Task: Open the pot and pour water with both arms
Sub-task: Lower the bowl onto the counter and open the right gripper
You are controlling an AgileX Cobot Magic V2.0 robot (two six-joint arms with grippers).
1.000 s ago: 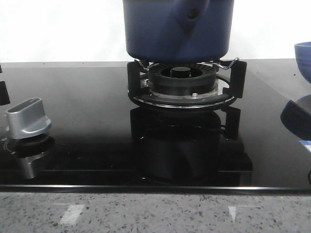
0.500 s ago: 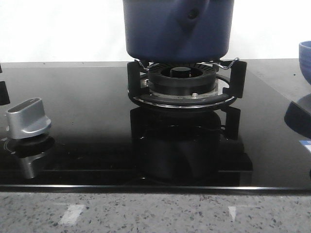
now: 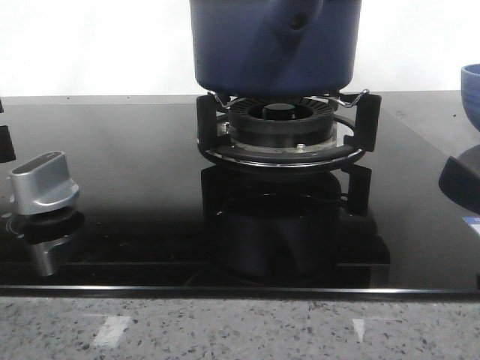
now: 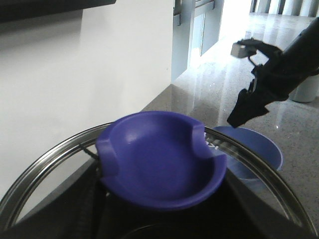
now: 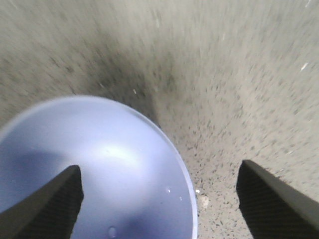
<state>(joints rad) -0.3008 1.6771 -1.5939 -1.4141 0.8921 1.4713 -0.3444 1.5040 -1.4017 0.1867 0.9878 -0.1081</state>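
The dark-blue pot (image 3: 274, 45) stands on the burner grate (image 3: 281, 127), with its top out of the front view. In the left wrist view my left gripper (image 4: 164, 199) is shut on the lid's blue dished knob (image 4: 164, 159). The glass lid's steel rim (image 4: 45, 164) curves round the knob. My right gripper (image 5: 159, 199) is open, with one finger (image 5: 50, 204) over the smaller blue bowl (image 5: 89, 164) and the other over the counter, so the bowl's rim lies between them. That bowl shows at the front view's right edge (image 3: 472, 90). It holds a few water drops.
A silver stove knob (image 3: 43, 180) sits at the left on the black glass hob (image 3: 135, 150). Speckled stone counter (image 5: 239, 74) lies to the right of the hob. My right arm (image 4: 279, 69) hangs over the bowl (image 4: 264, 149) in the left wrist view.
The blue bowl at the right edge has shifted slightly to the right. The pot and the burner have not moved.
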